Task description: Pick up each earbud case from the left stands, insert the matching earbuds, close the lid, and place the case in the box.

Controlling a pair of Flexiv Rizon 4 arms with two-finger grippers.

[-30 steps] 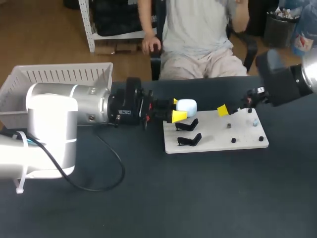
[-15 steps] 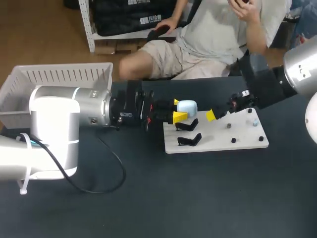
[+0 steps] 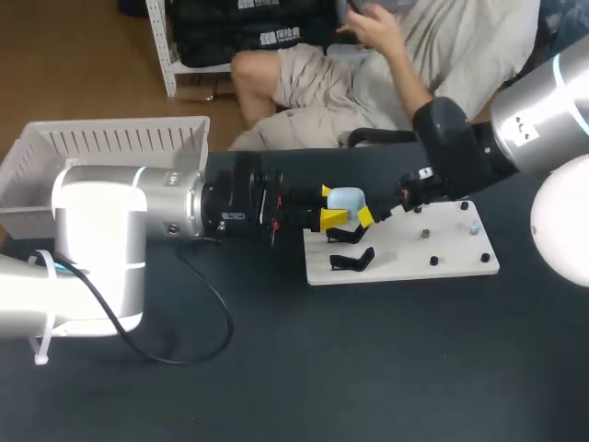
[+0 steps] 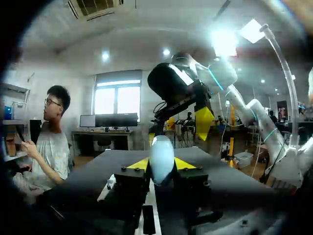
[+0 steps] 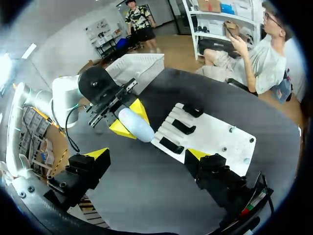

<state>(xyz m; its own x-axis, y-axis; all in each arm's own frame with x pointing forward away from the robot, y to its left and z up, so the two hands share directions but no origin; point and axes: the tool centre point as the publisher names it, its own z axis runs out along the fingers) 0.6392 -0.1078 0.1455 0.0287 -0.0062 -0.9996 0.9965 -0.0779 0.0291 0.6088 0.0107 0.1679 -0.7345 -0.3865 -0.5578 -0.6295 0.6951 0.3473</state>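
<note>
My left gripper [image 3: 329, 204] is shut on a pale blue-white earbud case [image 3: 347, 199], held above the left end of the white board [image 3: 405, 250]. In the left wrist view the case [image 4: 161, 155] stands between the yellow tips, lid closed. My right gripper [image 3: 368, 215] hangs just right of the case. Its fingers stand wide open in its own view [image 5: 146, 154], with the case [image 5: 134, 125] ahead of them. Black stands [image 3: 350, 247] sit empty under the case. Small earbuds [image 3: 473, 227] rest on pegs at the board's right end.
A white slatted basket [image 3: 110, 138] stands at the table's back left, behind my left arm. A black cable [image 3: 207, 313] loops on the dark table beside that arm. Several small black pegs [image 3: 433, 261] dot the board's right half.
My right arm has swung left across the board, bringing its gripper up close to the held case. The left arm has kept still with the case.
</note>
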